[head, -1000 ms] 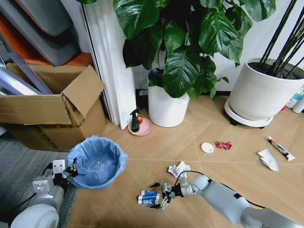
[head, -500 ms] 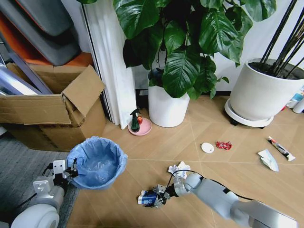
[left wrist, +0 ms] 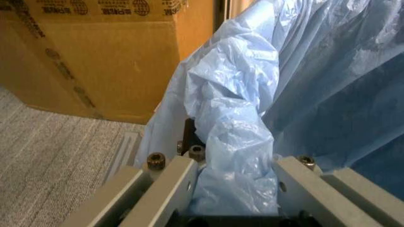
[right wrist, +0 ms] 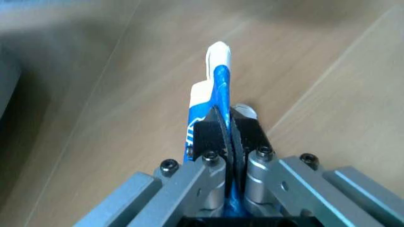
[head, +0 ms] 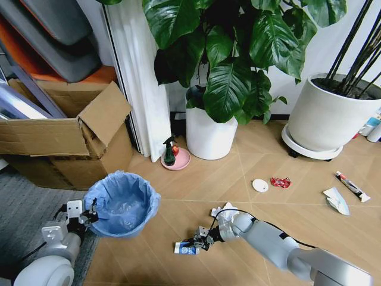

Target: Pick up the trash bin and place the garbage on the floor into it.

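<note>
Trash bin: I see the trash bin (head: 122,203) as a small round tub under a crinkled, glossy light-blue plastic bag, standing on the floor (head: 262,161) just in front of the cardboard box (head: 65,128), at the edge of the grey carpet (head: 21,217).
Left gripper: my left gripper (head: 88,216) sits at the bin's near-left rim; in the left wrist view its flat grey metal fingers (left wrist: 165,185) are clamped on a bunched fold of the bag (left wrist: 235,142) at the rim — closed down to the thickness of that fold.
Right gripper: my right gripper (head: 199,241) is low over the floor, and in the right wrist view its black pads (right wrist: 218,132) are pinched nearly together on the flattened blue-white carton (right wrist: 211,92), which stands edge-on between them.
Carton: in the head view the blue-white carton (head: 186,248) is thin printed card, its far end down by the chevron wood-look tiles.
Other garbage: crumpled white paper (head: 225,212) beside my right forearm; a flat white disc (head: 259,185) and a shiny red wrapper (head: 280,182) further out; a tube (head: 351,186) and a white scrap (head: 336,200) to the far right.
Change: a second ago the right gripper's fingers were spread wide beside the carton — now they are closed on it; the bin and left gripper have not shifted.
</note>
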Tool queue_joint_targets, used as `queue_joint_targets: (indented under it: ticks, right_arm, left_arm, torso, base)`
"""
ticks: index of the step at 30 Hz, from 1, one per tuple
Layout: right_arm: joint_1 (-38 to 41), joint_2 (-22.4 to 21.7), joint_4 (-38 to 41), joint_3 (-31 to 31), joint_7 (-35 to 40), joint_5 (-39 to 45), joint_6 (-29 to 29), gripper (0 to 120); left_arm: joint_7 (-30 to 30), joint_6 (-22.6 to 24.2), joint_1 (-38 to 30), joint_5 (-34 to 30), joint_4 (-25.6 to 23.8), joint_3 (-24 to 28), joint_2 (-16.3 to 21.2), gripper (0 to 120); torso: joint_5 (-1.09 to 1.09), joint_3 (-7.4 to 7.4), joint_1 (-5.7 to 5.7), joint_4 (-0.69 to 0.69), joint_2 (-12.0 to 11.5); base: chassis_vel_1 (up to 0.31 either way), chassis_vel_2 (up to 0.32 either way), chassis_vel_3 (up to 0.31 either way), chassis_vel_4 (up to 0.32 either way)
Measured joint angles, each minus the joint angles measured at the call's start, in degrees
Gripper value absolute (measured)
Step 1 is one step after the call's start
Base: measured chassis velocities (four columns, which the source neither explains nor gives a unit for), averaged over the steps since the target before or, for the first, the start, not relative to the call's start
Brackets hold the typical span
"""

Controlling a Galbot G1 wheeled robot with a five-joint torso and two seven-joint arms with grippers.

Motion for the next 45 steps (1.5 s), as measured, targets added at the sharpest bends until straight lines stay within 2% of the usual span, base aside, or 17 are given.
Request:
queue_joint_targets:
  ticks: [2,6,7,10,11,13,16,17,20,22,24,29,35,38,45]
  right_arm:
    - [-0.71,-0.38,1.30,2.29,0.41,0.60,-0.07,0]
    - [-4.32,-2.46,8.50,13.38,2.18,3.82,-0.16,0]
    - [-4.32,-2.46,8.50,13.38,2.18,3.82,-0.16,0]
    - [-6.89,-4.58,16.74,22.32,5.01,8.51,-1.59,0]
    - [-6.89,-4.58,16.74,22.32,5.01,8.51,-1.59,0]
    - [-7.74,-6.77,24.67,26.88,8.08,13.08,-3.18,0]
    - [-8.10,-8.22,29.08,28.34,9.84,15.98,-4.23,0]
    - [-8.94,-9.62,33.08,28.92,11.69,18.28,-5.01,0]
    - [-11.81,-11.74,40.31,29.08,15.14,22.65,-6.67,0]
    - [-12.52,-12.02,42.31,28.67,15.96,23.80,-7.10,0]
    - [-13.57,-12.28,44.81,28.06,16.79,25.13,-7.54,0]
    - [-15.37,-13.39,50.00,25.25,17.64,26.34,-8.10,0]
    - [-11.45,-12.76,50.75,19.95,17.38,27.62,-8.08,0]
    - [-6.30,-11.38,48.39,15.43,16.46,28.40,-7.97,0]
    - [-2.57,-9.02,44.62,11.28,15.47,28.67,-7.72,0]
  left_arm:
    - [0.33,-0.14,-0.31,-0.06,0.56,0.19,0.53,1]
    - [1.10,-0.97,-3.07,-1.05,4.34,2.39,3.96,1]
    - [1.10,-0.97,-3.07,-1.05,4.34,2.39,3.96,1]
    - [1.95,-1.53,-4.09,-3.15,5.89,3.97,7.23,1]
    - [1.95,-1.53,-4.09,-3.15,5.89,3.97,7.23,1]
    - [3.71,-2.79,-4.86,-4.73,6.27,5.77,10.23,1]
    - [4.27,-3.28,-6.34,-6.42,6.69,7.80,12.09,1]
    - [4.36,-3.47,-7.33,-7.81,6.74,9.37,13.13,1]
    - [4.37,-3.52,-9.00,-9.52,6.08,12.24,13.79,1]
    - [4.33,-3.52,-9.39,-9.73,5.82,12.77,13.59,1]
    - [4.18,-3.50,-10.37,-10.06,5.60,13.84,13.10,1]
    - [2.48,-2.50,-14.04,-11.35,6.09,17.13,12.33,1]
    - [2.19,-2.14,-13.50,-11.37,6.29,16.87,10.98,1]
    - [2.16,-2.03,-12.54,-11.31,5.60,15.33,9.91,1]
    - [2.34,-1.92,-10.90,-10.92,4.77,13.20,8.66,1]
  torso:
    - [0.01,0.00,0.00,0.02,0.00]
    - [0.00,0.00,0.00,0.00,0.00]
    - [0.00,0.00,0.00,0.00,0.00]
    - [0.00,0.00,0.00,-0.03,0.00]
    - [0.00,0.00,0.00,-0.03,0.00]
    - [0.00,0.00,0.00,0.01,0.00]
    - [-0.02,0.00,0.00,0.02,0.00]
    - [-0.01,0.00,0.00,0.00,0.00]
    - [-0.01,0.00,0.00,-0.03,0.00]
    - [0.00,0.00,0.00,-0.03,0.00]
    - [0.01,0.00,0.00,0.02,0.00]
    - [-0.01,0.00,0.00,-0.02,0.00]
    - [-0.02,0.00,0.00,0.00,0.00]
    - [-0.02,0.00,0.00,0.02,0.00]
    - [-0.01,0.00,0.00,0.02,0.00]
  base:
    - [0.000,0.000,0.000,0.000]
    - [0.000,0.000,0.000,0.000]
    - [0.000,0.000,0.000,0.000]
    - [0.000,0.000,0.000,0.000]
    - [0.000,0.000,0.000,0.000]
    - [0.000,0.000,0.000,0.000]
    - [0.000,0.000,0.000,0.000]
    - [0.000,0.000,0.000,0.000]
    - [0.000,0.000,0.000,0.000]
    - [0.000,0.000,0.000,0.000]
    - [0.000,0.000,0.000,0.000]
    - [0.000,0.000,0.000,0.000]
    - [0.000,0.000,0.000,0.000]
    - [0.000,0.000,0.000,0.000]
    - [0.000,0.000,0.000,0.000]
